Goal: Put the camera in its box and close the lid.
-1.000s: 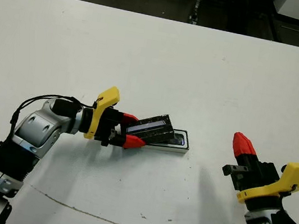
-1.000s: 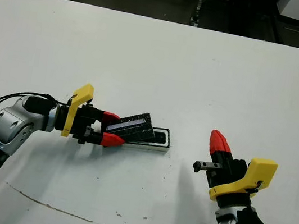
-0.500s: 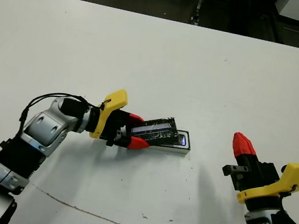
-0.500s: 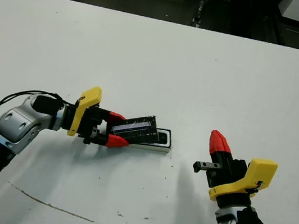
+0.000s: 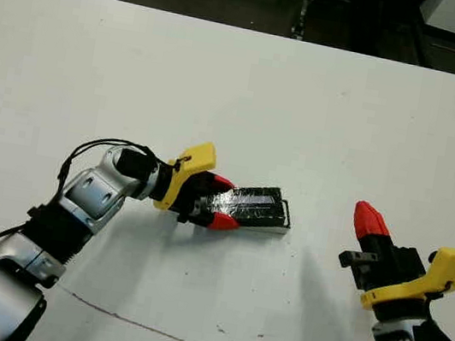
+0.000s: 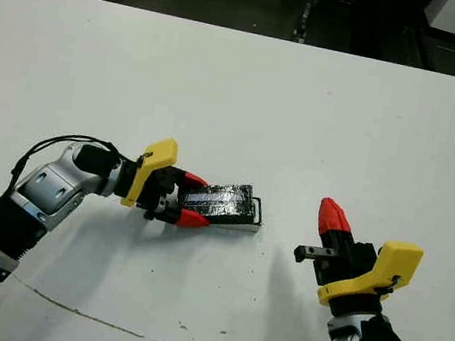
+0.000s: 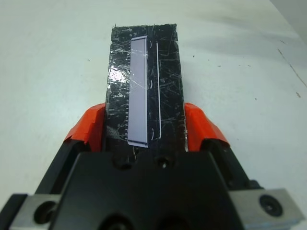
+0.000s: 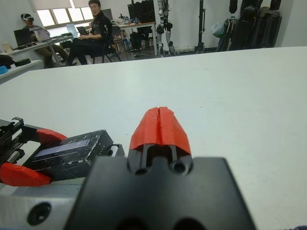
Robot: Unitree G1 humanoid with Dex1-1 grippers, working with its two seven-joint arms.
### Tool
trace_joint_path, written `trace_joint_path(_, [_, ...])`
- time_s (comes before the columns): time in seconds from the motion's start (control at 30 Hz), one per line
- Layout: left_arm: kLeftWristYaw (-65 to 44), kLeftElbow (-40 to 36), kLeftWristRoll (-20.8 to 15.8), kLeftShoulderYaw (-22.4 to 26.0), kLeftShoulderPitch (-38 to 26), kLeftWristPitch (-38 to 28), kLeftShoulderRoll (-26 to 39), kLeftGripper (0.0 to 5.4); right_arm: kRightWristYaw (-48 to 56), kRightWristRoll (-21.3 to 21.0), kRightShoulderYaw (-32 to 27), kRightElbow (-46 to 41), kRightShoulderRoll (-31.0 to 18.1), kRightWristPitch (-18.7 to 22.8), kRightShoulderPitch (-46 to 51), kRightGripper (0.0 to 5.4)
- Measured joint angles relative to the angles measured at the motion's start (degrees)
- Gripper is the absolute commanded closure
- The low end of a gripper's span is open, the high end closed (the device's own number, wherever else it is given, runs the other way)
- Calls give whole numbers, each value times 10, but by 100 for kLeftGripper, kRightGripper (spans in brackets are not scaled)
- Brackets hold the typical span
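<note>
While our left hand is squeezing the lid between its two red fingers, one finger on each long side, the lid is lying over the box near the middle of the white counter. The lid is shiny and black, with a pale stripe running along its top. It is looking nearly flat now, and it is covering almost all of the box. Only the far end of the box is peeking out past the lid, on the side away from our left hand. We cannot tell if the lid is fully pressed down. The camera is hiding from us, so we cannot tell where it is.

Our right hand is waiting on the right side of the counter, well apart from the box. Its two red fingers are pressing together, and it is holding nothing.

A thin dark line is running across the counter close to us. Far behind the counter, in the right wrist view, a person is sitting on a chair, and another person is sitting at a desk.
</note>
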Motion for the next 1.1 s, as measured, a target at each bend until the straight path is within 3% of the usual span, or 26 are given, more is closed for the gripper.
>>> trace_joint_path(0.37, [1,26,17,-6,-8,-28,-22,221,1,3,0,0,-9,0,-4,540])
trace_joint_path(0.73, [-24,128,17,-14,-53,-33,-69,221,0,4,0,0,-9,0,-3,540])
trace_joint_path(1.1, [-29,160,26,-17,-75,-25,-92,221,0,6,-1,0,-9,0,0,540])
